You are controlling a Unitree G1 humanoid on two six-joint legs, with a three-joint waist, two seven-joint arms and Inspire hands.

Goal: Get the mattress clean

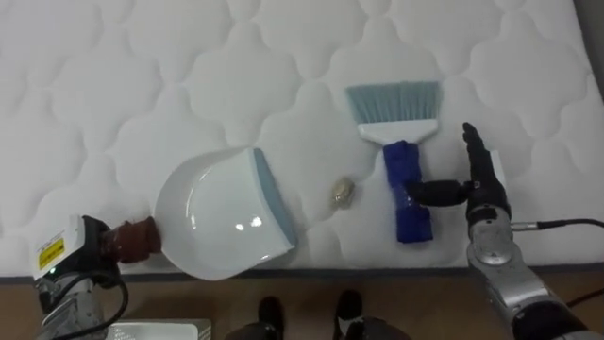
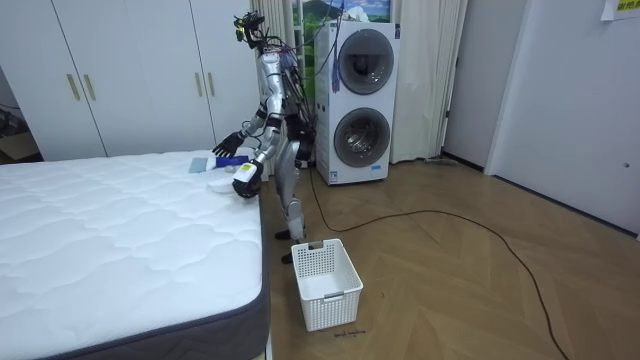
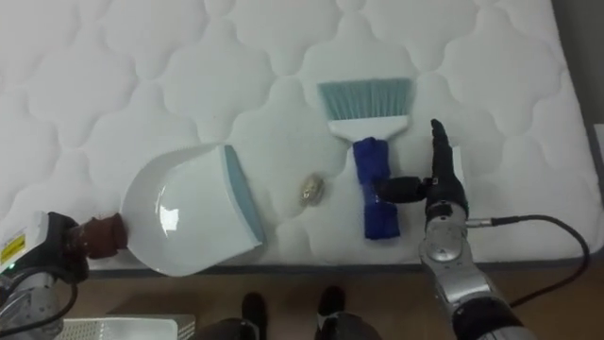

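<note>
The robot stands at the edge of the bed [image 1: 113, 76], both arms reaching over the white quilted top. A white dustpan [image 1: 222, 212] with a grey-blue lip lies flat near that edge, its mouth facing the robot's right. The left hand [image 1: 135, 239] sits at the far end of the pan's handle, and it seems to be clenched round the handle, which shows brown between the hand and the pan. Just beside the lip, not touching it, lies a small pale crumpled scrap [image 1: 342, 192]. Beyond the scrap is a brush [image 1: 401, 161] with a blue handle and pale blue bristles. It lies flat with the bristles pointing away from the robot. The right hand [image 1: 483, 184] rests just to the right of the handle, with its fingers straight and pointing up the bed. Its thumb is stretched sideways to touch the handle, so the hand grips nothing. In the room view a white basket [image 2: 335, 300] stands on the wooden floor by the bed's corner, near the robot's feet. A stacked washer [image 2: 360, 105] stands behind the robot.
</note>
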